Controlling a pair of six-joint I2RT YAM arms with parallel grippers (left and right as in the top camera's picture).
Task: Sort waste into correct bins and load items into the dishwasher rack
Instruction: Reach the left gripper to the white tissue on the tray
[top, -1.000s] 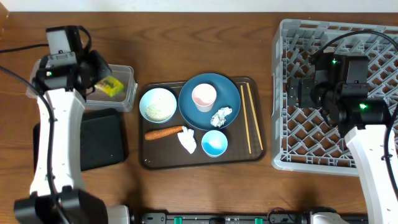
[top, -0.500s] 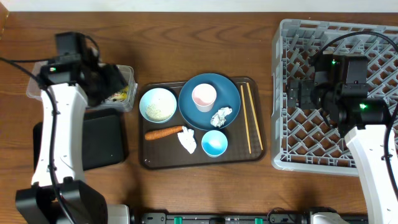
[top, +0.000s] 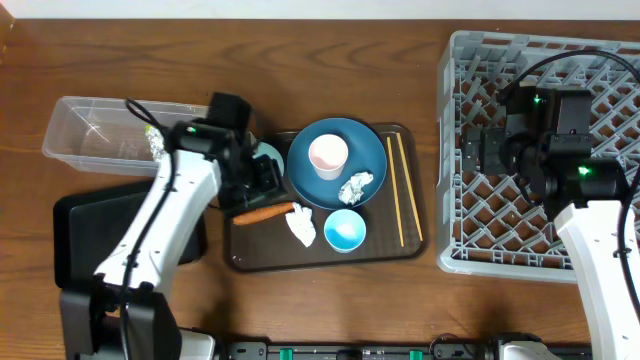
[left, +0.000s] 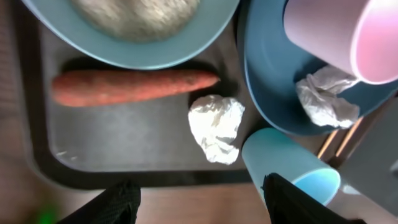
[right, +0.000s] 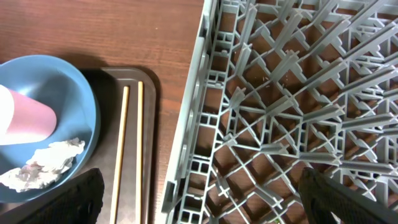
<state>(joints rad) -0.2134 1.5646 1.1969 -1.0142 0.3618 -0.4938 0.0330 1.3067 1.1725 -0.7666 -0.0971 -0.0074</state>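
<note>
My left gripper (top: 260, 183) (left: 202, 206) hangs open and empty over the left part of the brown tray, above the orange carrot (top: 263, 213) (left: 134, 87) and a crumpled napkin (top: 301, 225) (left: 216, 127). Its arm hides most of the pale bowl (left: 143, 25), which holds rice. The dark-blue plate (top: 365, 150) (left: 273, 81) carries the cup (top: 328, 155) (left: 342, 31) and a second napkin (top: 355, 187) (left: 326, 99). The small light-blue bowl (top: 344, 230) (left: 289, 165) sits near the tray's front. Two chopsticks (top: 397, 190) (right: 124, 149) lie along the right side. The yellow-green wrapper (top: 155, 143) lies in the clear tub (top: 95, 135). Over the left edge of the dishwasher rack (top: 540, 70) (right: 298, 112), my right gripper (top: 480, 150) (right: 205, 205) stands open and empty.
The flat black tray (top: 85, 215) lies in front of the clear tub, partly under my left arm. The brown serving tray (top: 330, 258) sits mid-table between the bins and the rack. Bare wood shows along the back and front edges.
My left arm swung right from the clear tub to above the serving tray, and its jaws opened. The wrapper now lies in the tub. The right arm has not moved.
</note>
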